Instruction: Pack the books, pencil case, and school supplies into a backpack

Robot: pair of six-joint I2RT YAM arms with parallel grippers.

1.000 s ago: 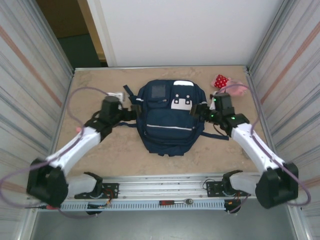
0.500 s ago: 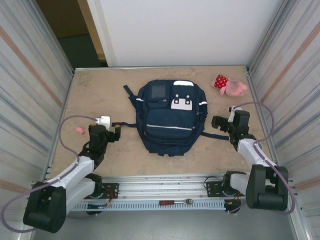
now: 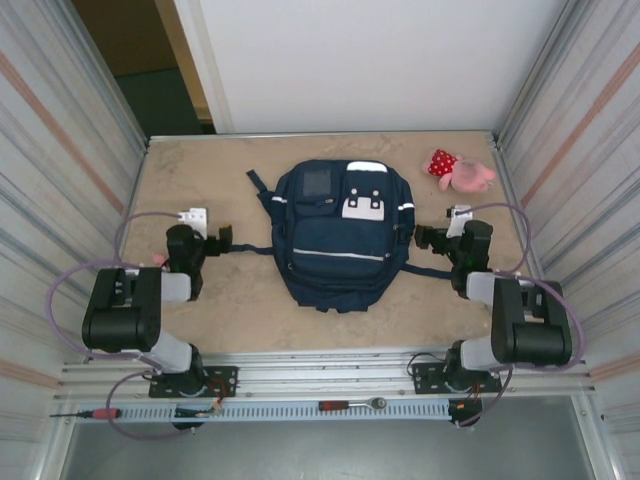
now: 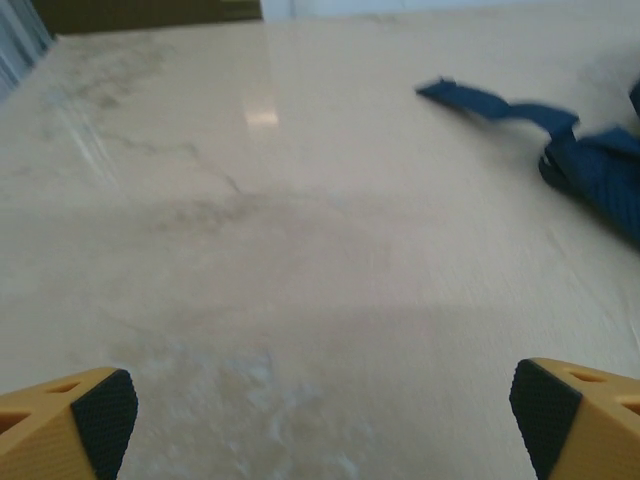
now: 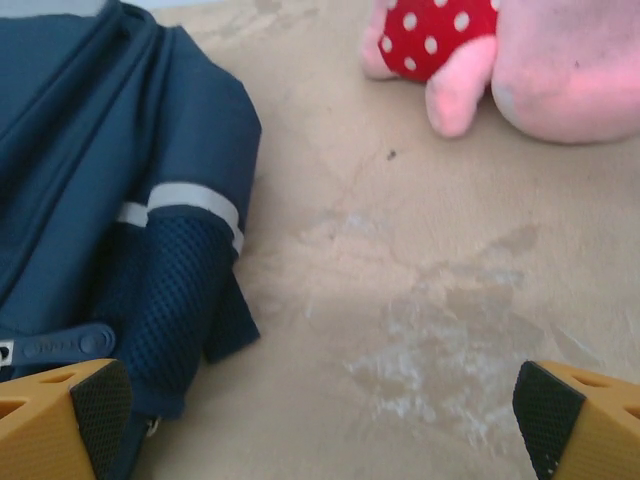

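The backpack (image 3: 340, 235) lies flat on the table (image 3: 200, 180) with its front face up. Its long axis runs away from the arm bases, so it presents one long flank to each gripper. It sits between the two: inward and to the right of the left gripper (image 3: 222, 240), and inward and to the left of the right gripper (image 3: 425, 238). Both grippers have their jaws spread wide and hold nothing, and both point down and forward at the table on either side of the pack. The right gripper looks the nearer. In its wrist view the backpack (image 5: 100, 180) is just ahead and to the left of the right gripper (image 5: 310, 410), with the mesh side pocket (image 5: 175, 290) close beside the left fingertip. From the left gripper (image 4: 325, 410) bare table lies straight ahead. Only a blue strap (image 4: 495, 103) and the edge of the backpack (image 4: 610, 180) show, ahead and off to the right. The coming move therefore likely turns on reaching inward across a flank, with the right arm better placed. I cannot tell from here whether any zip is open. A pink plush toy (image 3: 462, 172) lies ahead and to the right of the right gripper, apart from the pack.
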